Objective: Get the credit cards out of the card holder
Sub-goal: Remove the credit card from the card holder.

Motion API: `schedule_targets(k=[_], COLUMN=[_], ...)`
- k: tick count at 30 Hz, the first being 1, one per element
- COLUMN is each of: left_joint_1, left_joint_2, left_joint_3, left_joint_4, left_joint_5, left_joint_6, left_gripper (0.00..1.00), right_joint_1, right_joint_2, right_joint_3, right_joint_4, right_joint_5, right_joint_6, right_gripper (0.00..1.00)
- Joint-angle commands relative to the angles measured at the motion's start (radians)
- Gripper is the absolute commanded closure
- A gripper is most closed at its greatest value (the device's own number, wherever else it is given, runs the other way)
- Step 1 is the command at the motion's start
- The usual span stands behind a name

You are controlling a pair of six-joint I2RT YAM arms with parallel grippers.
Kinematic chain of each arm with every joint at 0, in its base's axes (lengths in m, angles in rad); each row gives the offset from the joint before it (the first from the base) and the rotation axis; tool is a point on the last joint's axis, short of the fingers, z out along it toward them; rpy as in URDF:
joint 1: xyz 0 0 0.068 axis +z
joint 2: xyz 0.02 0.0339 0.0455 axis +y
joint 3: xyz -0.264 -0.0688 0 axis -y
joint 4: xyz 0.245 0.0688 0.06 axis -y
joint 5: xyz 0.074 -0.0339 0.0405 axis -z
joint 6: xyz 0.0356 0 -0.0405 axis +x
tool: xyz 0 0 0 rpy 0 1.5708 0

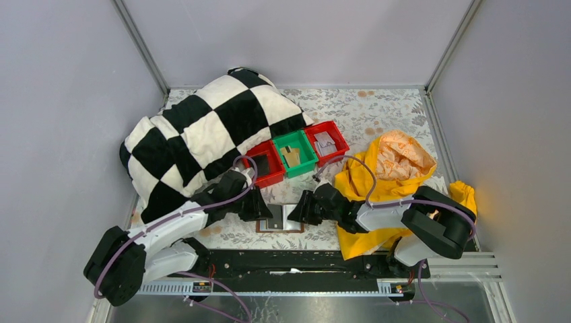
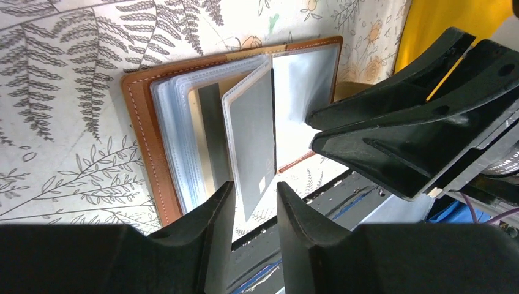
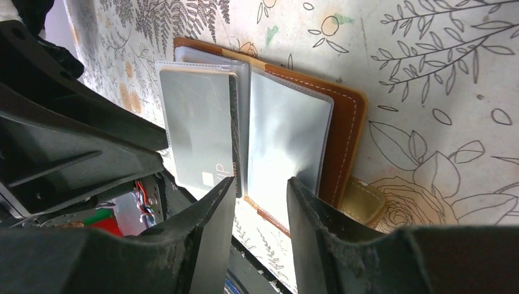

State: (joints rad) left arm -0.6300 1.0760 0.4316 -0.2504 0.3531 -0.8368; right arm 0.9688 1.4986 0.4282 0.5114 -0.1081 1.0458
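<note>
The brown card holder (image 1: 279, 220) lies open on the floral table between my two grippers. In the left wrist view its leather border (image 2: 142, 128) frames clear sleeves. One raised sleeve holds a grey card (image 2: 254, 131), and a tan card (image 2: 202, 131) lies behind it. My left gripper (image 2: 254, 197) is open, and the grey card's lower corner shows in the gap, not pinched. The right wrist view shows the grey card (image 3: 199, 131) beside an empty sleeve (image 3: 284, 144). My right gripper (image 3: 260, 191) is open over the wallet's right side.
Three bins stand behind the wallet: a red one (image 1: 268, 165), a green one (image 1: 299, 165) with tan cards, and a red one (image 1: 338, 138) with pale cards. A checkered blanket (image 1: 202, 128) lies at the left and a yellow cloth (image 1: 387, 185) at the right. A black rail (image 1: 303, 262) runs along the near edge.
</note>
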Motion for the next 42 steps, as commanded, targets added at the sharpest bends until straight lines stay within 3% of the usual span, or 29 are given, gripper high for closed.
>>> schedule_targets(k=[1,8,23,32,42], left_joint_1=[0.007,0.007,0.007,0.007,0.007], left_joint_2=[-0.031,0.002,0.095,0.141,0.176], left_joint_3=[0.051,0.087,0.058,0.017,-0.002], left_joint_4=[-0.039,-0.102,0.002,0.048,0.070], left_joint_5=[-0.061,-0.158,-0.143,-0.126,-0.097], left_joint_6=[0.004,0.006,-0.004,-0.020,-0.019], left_gripper=[0.65,0.71,0.80,0.83,0.85], right_joint_1=[-0.020,-0.021,-0.020,-0.021,-0.030], right_joint_2=[-0.037,-0.017,0.061,0.105,0.158], right_joint_3=[-0.015,0.039,0.099,0.059,-0.026], right_joint_4=[0.027,0.020,0.082,0.141,0.319], right_joint_5=[-0.008,-0.038,-0.090,-0.081,-0.074], right_joint_6=[0.006,-0.024,-0.008,0.029,0.137], right_gripper=[0.56,0.57,0.58,0.60,0.64])
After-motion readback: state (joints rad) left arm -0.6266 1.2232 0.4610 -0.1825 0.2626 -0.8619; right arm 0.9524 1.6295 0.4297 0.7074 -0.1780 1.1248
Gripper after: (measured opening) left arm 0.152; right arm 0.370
